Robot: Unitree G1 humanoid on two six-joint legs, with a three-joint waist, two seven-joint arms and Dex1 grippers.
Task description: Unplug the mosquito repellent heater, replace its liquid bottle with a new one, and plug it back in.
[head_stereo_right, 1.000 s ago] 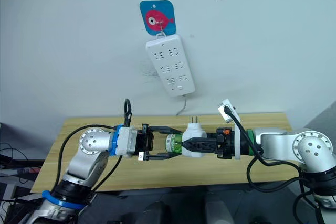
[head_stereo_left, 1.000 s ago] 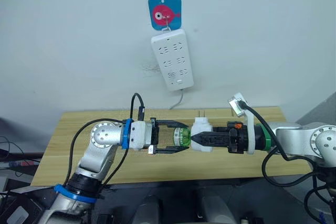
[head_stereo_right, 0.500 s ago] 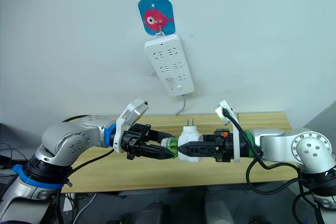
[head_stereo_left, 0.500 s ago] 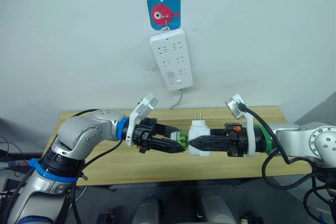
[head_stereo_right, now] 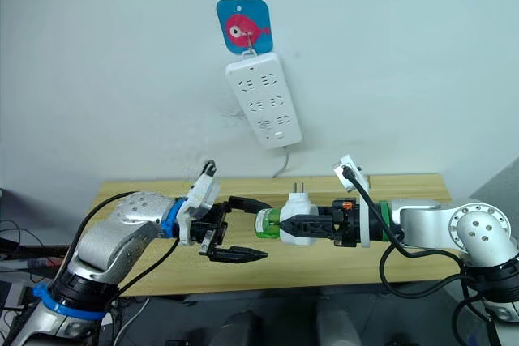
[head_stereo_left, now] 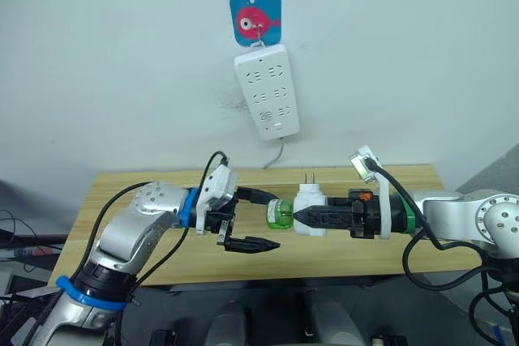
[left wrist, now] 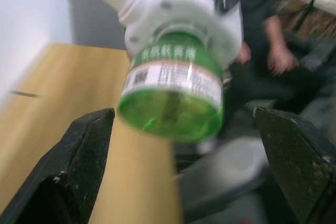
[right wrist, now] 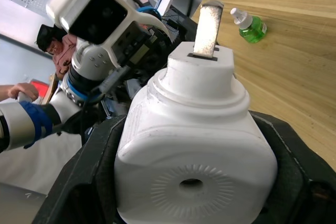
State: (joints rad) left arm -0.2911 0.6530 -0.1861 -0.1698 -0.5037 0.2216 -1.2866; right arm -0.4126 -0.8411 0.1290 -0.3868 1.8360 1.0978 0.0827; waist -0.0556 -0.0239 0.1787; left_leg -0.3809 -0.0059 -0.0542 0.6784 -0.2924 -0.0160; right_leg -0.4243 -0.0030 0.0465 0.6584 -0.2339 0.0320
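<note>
Above the table's (head_stereo_left: 122,188) front edge, the right gripper (head_stereo_left: 302,217) clamps the mosquito repellent heater (head_stereo_left: 309,207); the left gripper (head_stereo_left: 263,220), closed on its green bottle (head_stereo_left: 280,213) half a second ago, now gapes around it.

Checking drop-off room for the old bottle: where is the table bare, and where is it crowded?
Bare: the table's left rear corner by the wall, and the far right strip behind the right gripper. Crowded: the middle, where the left gripper, jaws open, flanks the green bottle on the heater. A spare bottle lies on the wood.

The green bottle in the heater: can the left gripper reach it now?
Probably yes. The left gripper is open, one finger above and one below the green bottle.
</note>
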